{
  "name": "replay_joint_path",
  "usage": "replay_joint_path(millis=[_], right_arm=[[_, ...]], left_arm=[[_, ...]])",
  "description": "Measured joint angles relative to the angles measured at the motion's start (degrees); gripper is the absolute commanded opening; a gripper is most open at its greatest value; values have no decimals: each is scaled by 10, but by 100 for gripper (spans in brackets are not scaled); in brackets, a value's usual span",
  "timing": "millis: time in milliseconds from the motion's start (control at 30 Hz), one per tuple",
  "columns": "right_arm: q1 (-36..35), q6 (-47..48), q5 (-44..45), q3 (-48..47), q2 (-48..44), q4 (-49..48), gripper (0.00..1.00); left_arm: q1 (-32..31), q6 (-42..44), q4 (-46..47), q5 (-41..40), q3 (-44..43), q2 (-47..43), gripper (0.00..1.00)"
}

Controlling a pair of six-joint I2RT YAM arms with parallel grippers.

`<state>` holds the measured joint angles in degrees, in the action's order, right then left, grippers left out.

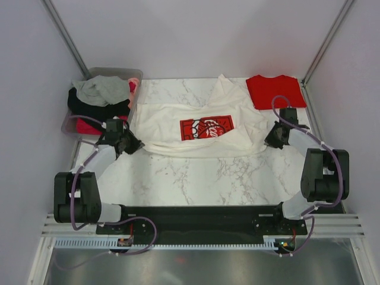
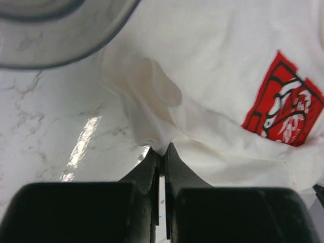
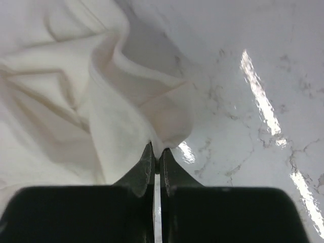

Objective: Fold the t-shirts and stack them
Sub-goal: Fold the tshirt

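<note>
While left gripper (image 2: 162, 150) pinches one cream t-shirt (image 1: 159, 123) edge, right gripper (image 3: 157, 150) pinches another.

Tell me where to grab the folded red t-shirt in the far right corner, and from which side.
Probably the near edge: pinch the folded red t-shirt there, coming from the arms' side. It lies flat as a rectangle, and its far and right edges sit close to the metal frame post, leaving little room.

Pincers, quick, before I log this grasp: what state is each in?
Left pincer: closed on the white tee.
Right pincer: closed on the white tee.
</note>
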<state>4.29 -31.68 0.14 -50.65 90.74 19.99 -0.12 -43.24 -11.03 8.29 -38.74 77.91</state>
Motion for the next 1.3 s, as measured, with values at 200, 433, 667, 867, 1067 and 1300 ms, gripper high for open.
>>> replay_joint_path(millis=[200, 433, 667, 867, 1067, 1300], right_arm=[[4, 22, -8, -161, -61, 78, 0], [26, 34, -6, -86, -245, 104, 0], [61, 4, -20, 97, -267, 180, 0], [94, -46, -34, 146, -359, 222, 0], [98, -107, -60, 168, -469, 262, 80], [98, -103, -55, 86, -483, 306, 81]], left_arm=[[12, 12, -75, -2, -133, -57, 2], [27, 13, -134, 5, -80, -210, 2], [35, -15, -225, 10, 85, -318, 2], [37, -75, -276, 12, 104, -401, 6], [38, -131, -330, 6, 103, -488, 97], [39, -129, -404, -44, -14, -533, 100]])
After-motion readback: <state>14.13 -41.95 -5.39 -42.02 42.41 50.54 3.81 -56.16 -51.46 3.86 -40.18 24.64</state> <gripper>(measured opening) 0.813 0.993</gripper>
